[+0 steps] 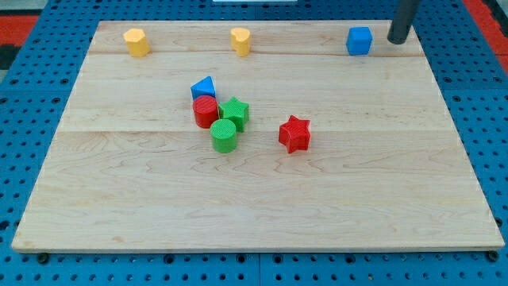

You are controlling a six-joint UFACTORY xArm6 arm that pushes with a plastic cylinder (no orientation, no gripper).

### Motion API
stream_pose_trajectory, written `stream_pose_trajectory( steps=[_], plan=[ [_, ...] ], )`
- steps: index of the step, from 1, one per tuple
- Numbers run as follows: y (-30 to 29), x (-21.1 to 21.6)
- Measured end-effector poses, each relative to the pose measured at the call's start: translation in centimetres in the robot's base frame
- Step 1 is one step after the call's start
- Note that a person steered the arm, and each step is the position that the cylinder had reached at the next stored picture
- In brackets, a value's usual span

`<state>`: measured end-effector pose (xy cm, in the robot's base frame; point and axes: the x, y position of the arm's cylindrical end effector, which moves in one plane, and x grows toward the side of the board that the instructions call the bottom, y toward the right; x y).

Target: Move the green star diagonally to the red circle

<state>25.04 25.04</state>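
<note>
1. Right, camera view, only one: wooden board (262,206) on a blue pegboard surface (32,79).
2. My tip (396,40) sits at the view's top right corner of the board, just right of the blue cube (359,40), small gap between them, not touching.
3. No fingers on this rig, just a straight dark rod, so nothing is apart, together or clamped.
4. Green star (235,112) is mid-board, pressed against the red circle (205,111) on its left side; well apart from my tip.
5. Green circle (224,136) is just below the green star, touching or nearly so.
6. Blue triangle (203,87) is above the red circle, touching it.
7. Red star (294,133) stands alone right of the cluster.
8. Two yellow blocks along the top edge: yellow block at left (136,42), yellow block at centre (240,40); exact shape hard to tell.
</note>
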Motion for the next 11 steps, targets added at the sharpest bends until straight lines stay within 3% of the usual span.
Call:
stream_pose_trajectory(
  steps=[1, 4, 8, 9, 11],
  plan=[
    [0.0, 0.2],
    [-11.0, 14.1],
    [-32.3, 17.6],
    [-33.3, 19.3],
    [-41.4, 21.4]
  ],
)
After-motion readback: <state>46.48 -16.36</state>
